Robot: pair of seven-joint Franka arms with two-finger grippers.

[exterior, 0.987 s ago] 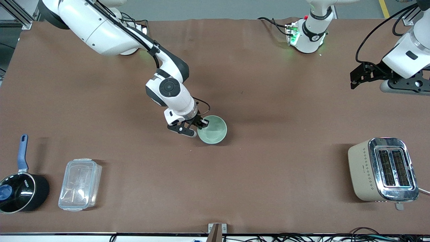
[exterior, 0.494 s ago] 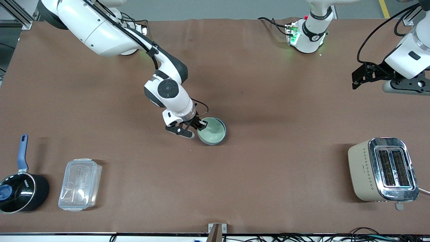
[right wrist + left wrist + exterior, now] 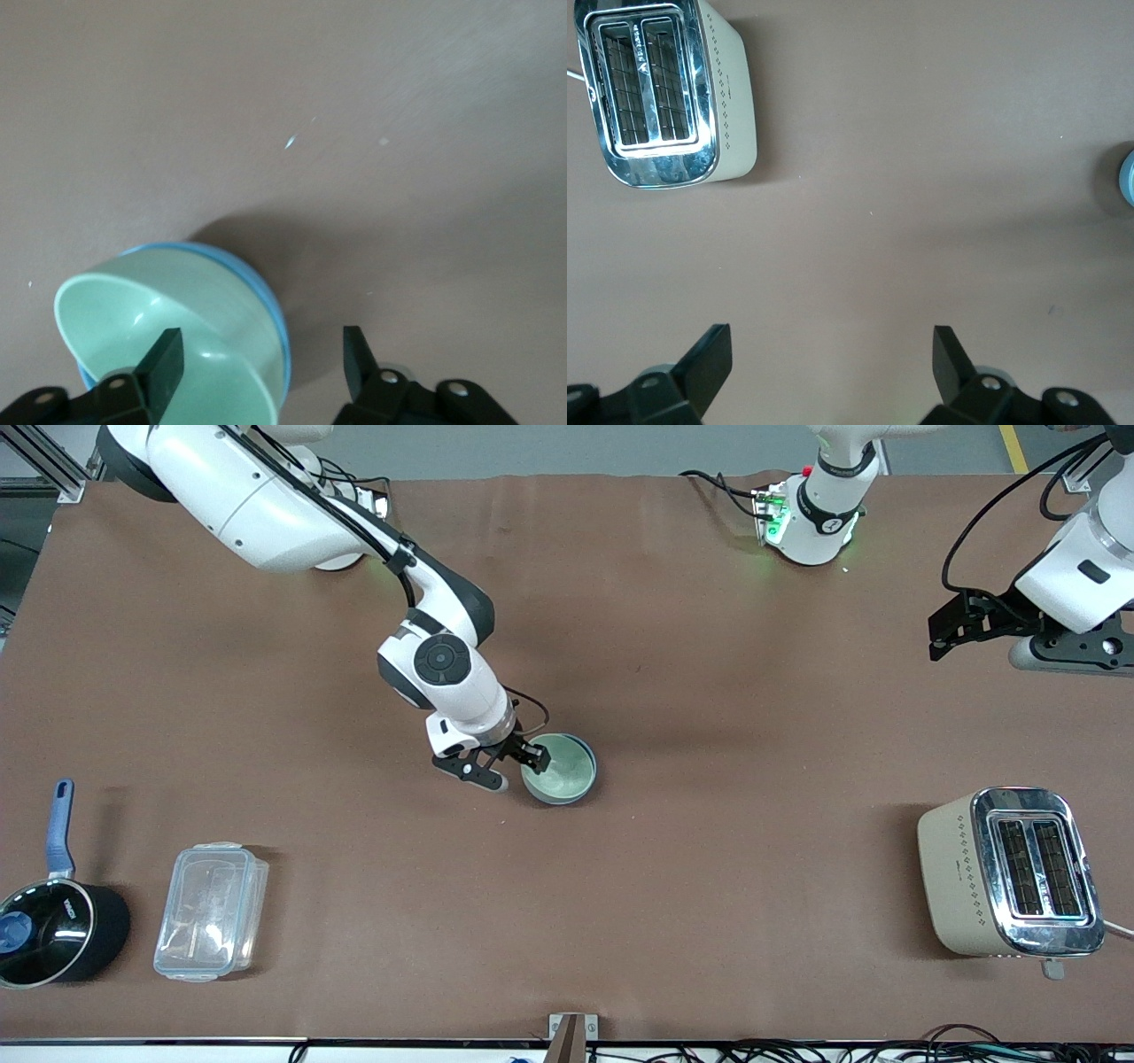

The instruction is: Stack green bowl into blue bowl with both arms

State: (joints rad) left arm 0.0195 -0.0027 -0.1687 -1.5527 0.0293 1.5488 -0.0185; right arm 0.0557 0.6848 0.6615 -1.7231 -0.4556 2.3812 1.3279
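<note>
Near the front camera, toward the right arm's end of the brown tabletop: a black saucepan with a blue handle and a clear plastic box with a lid. Toward the left arm's end, a beige toaster with a shiny metal top.

Farther up, in the middle: small round pale green bowl sitting inside the small round glossy blue bowl, only a blue edge peeking out around it. Looks stacked already.

Right gripper just over the green bowl's rim, fingers spread apart on either side of the rim, holding nothing.

Both bowls likely light, hard and slippery. Best taken by pinching the thin rim, gently, so nothing chips.

Farthest up: left gripper waiting over bare tabletop, fingers wide apart and empty.
</note>
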